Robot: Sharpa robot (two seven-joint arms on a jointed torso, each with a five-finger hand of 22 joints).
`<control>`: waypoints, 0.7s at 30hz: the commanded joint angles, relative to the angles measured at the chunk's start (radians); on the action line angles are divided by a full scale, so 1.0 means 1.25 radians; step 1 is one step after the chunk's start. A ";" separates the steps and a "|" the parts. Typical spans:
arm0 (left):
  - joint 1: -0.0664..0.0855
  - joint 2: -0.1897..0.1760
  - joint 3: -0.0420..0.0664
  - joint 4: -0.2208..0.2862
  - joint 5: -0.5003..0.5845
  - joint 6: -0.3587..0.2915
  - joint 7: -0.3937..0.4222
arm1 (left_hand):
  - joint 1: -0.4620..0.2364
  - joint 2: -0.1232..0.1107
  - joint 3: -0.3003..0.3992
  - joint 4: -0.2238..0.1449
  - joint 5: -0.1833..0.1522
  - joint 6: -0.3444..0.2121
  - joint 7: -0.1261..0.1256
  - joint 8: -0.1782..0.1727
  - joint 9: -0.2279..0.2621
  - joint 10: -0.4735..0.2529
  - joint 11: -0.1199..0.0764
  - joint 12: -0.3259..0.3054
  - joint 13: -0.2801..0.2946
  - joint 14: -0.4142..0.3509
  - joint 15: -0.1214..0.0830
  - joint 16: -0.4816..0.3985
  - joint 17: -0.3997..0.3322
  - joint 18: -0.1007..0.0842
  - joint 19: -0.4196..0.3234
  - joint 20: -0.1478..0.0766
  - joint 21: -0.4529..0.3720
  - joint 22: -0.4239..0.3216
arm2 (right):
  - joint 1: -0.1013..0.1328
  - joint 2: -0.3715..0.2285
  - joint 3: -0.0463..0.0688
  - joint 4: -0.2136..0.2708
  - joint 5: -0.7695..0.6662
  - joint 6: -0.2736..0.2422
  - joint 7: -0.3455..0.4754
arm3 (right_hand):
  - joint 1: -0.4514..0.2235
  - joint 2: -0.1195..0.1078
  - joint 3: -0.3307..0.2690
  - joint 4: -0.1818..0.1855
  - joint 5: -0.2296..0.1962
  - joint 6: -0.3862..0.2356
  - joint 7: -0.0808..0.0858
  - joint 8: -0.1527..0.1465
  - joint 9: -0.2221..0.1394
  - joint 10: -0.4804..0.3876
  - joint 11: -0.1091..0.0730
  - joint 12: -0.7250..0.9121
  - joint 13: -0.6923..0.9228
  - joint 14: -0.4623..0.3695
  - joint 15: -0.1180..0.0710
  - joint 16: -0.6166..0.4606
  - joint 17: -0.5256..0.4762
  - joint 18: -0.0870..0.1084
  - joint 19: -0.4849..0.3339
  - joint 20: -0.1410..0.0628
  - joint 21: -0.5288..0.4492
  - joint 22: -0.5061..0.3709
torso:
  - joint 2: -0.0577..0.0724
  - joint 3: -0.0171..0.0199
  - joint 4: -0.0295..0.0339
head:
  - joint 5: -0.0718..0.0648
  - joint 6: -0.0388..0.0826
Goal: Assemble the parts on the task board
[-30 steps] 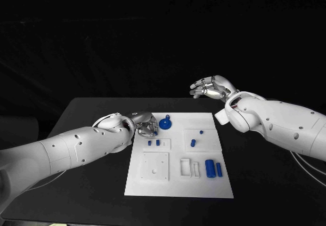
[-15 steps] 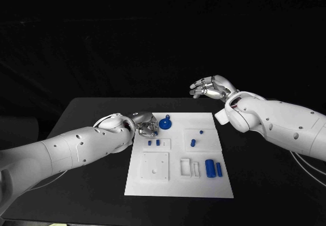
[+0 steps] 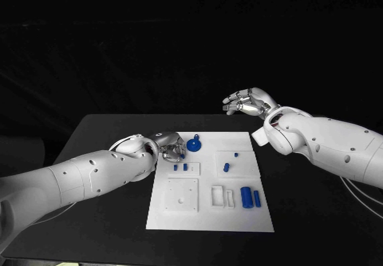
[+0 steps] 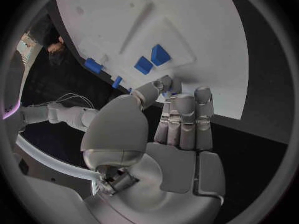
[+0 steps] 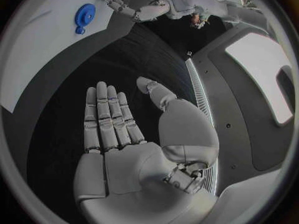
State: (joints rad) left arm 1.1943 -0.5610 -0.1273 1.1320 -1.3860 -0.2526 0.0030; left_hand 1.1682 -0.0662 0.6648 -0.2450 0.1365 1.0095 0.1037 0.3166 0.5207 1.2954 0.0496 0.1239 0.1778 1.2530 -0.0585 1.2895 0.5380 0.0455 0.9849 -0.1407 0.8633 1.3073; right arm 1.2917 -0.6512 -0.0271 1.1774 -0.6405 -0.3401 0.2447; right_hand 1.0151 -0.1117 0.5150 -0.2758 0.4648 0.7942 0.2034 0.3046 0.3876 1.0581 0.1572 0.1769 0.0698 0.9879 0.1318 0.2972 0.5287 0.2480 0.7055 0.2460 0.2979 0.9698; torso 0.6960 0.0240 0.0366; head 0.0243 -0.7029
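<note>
I see my left hand (image 3: pixel 169 145) low over the upper left corner of the task board (image 3: pixel 209 216) at frame centre on the bench (image 3: pixel 104 221), fingers curled together; whether they pinch a part, I cannot tell. My right hand (image 3: pixel 249 102) hangs raised at upper right, fingers apart, empty. Blue parts (image 3: pixel 250 198) lie on the board.

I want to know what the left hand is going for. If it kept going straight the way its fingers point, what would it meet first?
Probably a small blue part at the task board's upper left: the left hand's fingertips sit right at it, perhaps touching. Beyond lie two blue blocks.
</note>
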 commanded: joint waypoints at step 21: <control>-0.014 0.003 -0.015 0.016 -0.072 -0.023 0.030 | 0.004 0.000 0.007 -0.004 0.006 0.015 0.001 0.005 0.002 0.011 -0.004 -0.003 0.000 0.001 -0.009 0.004 -0.001 0.033 0.000 -0.018 0.003 0.014 | -0.002 0.002 0.000 -0.001 -0.002 0.010 0.006 | -0.004 0.005 -0.003 0.000 0.003 -0.006 0.007 0.004 -0.001 0.006 0.002 -0.004 0.000 -0.003 0.002 -0.006 -0.001 0.011 -0.005 -0.002 -0.004 0.001 | -0.001 0.0004 -0.0013 | 0.002 0.002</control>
State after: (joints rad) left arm 1.1856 -0.5638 -0.1417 1.1442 -1.4593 -0.3036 0.0172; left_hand 1.1695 -0.0675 0.6675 -0.2479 0.1383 1.0151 0.0982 0.3154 0.5220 1.3024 0.0426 0.1241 0.1777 1.2539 -0.0648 1.2895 0.5372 0.0457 0.9848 -0.1404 0.8633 1.3080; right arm 1.2903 -0.6500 -0.0271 1.1759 -0.6405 -0.3401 0.2447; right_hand 1.0151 -0.1117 0.5150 -0.2758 0.4648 0.7942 0.2034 0.3046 0.3877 1.0581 0.1572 0.1769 0.0699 0.9879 0.1318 0.2972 0.5289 0.2480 0.7055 0.2460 0.2979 0.9696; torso 0.6956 0.0242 0.0356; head 0.0265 -0.7012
